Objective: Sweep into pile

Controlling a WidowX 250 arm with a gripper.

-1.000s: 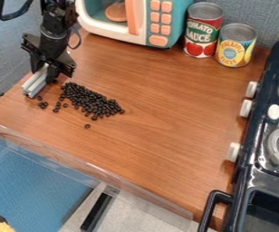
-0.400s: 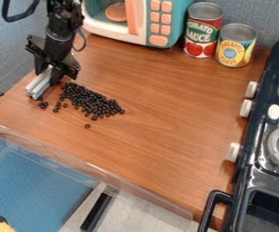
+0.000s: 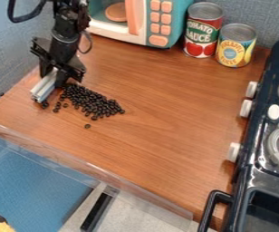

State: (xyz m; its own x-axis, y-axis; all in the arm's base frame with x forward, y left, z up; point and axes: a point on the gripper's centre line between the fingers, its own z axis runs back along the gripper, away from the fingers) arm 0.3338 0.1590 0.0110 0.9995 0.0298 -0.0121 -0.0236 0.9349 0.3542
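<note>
While your end effector (image 3: pixel 53 76) clamps the pale bar (image 3: pixel 43 86) near the left edge of the worktop (image 3: pixel 166 104) in your view, the black beans (image 3: pixel 92 101) lie just right of it, mostly heaped, with one stray (image 3: pixel 87 126) below them.

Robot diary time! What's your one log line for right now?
gripper: holding pale bar | bar: beside bean heap | stray beans: a few outside heap | sweep: unfinished

Black arm (image 3: pixel 65 38) near upright, gripper (image 3: pixel 54 79) low
</note>
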